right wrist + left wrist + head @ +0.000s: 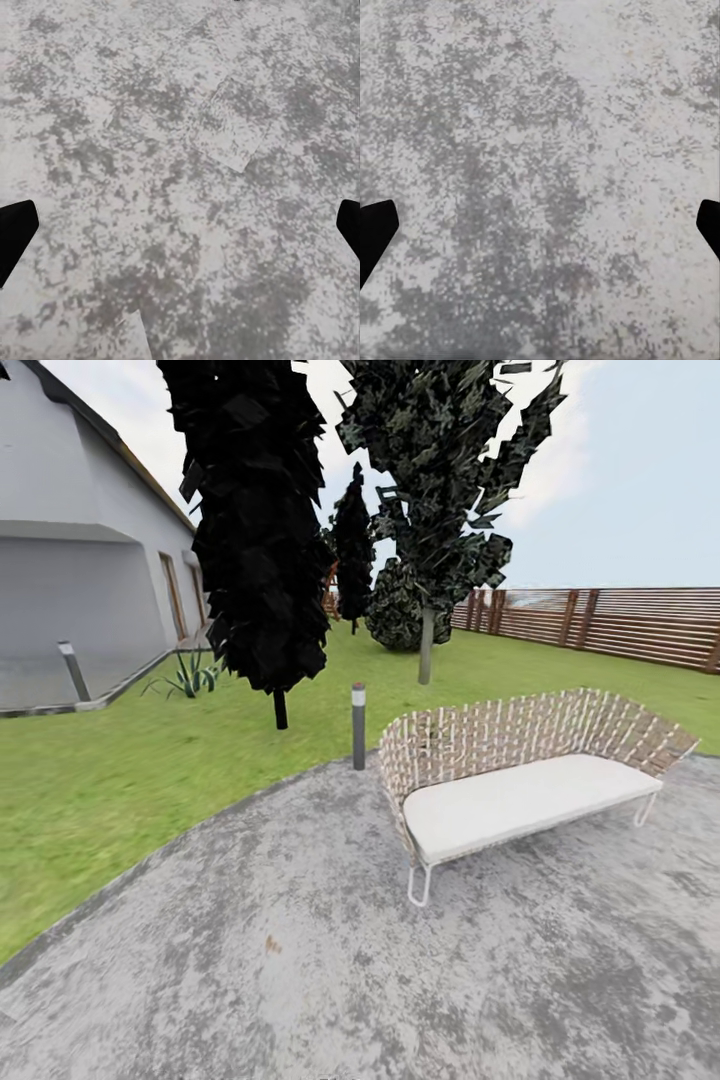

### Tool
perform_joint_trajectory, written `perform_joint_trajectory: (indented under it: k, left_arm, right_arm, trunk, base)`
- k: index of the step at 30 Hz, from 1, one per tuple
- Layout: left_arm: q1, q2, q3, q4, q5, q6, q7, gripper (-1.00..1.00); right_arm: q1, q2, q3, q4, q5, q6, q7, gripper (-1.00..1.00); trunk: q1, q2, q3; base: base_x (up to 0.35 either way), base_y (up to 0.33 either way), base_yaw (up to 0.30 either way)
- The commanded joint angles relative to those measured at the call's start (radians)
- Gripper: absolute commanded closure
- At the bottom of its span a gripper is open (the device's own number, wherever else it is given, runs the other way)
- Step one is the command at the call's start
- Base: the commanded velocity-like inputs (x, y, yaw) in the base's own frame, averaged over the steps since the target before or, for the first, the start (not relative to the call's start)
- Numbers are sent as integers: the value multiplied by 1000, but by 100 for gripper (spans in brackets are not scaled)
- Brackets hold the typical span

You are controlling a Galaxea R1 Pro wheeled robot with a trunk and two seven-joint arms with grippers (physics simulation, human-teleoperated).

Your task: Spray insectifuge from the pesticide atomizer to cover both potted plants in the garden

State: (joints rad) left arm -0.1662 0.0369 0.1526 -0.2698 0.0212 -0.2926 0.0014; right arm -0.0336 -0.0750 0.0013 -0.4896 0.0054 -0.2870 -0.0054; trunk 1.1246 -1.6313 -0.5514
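Head view: stone patio (300, 960) lower frame, woven bench (520, 790) right of centre, lawn (120, 760), fence (620, 625) upper right | atomizer, potted plants not visible | left gripper (540, 225), right gripper (180, 225) fingers spread wide, empty | step: searching; next: turn to locate sprayer

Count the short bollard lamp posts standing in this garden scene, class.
2. One bollard lamp stands at the patio edge, left of the wicker bench. Another stands far left beside the house. Trees may hide more.
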Motion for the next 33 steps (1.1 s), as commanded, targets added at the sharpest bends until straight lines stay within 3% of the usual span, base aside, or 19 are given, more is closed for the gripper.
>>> perform_joint_trajectory:
  k: [1, 33]
  left_arm:
    - [-1, 0, 0, 1, 2, -3, 0, -100]
    - [-1, 0, 1, 6, 2, -4, 0, -100]
  right_arm:
    - [0, 0, 0, 0, 1, -3, -1, -100]
    - [0, 0, 0, 0, 0, -3, -1, -100]
  trunk:
    - [4, -8, -5]
    - [127, -232, -124]
  base:
    - [0, 0, 277]
    - [0, 0, 277]
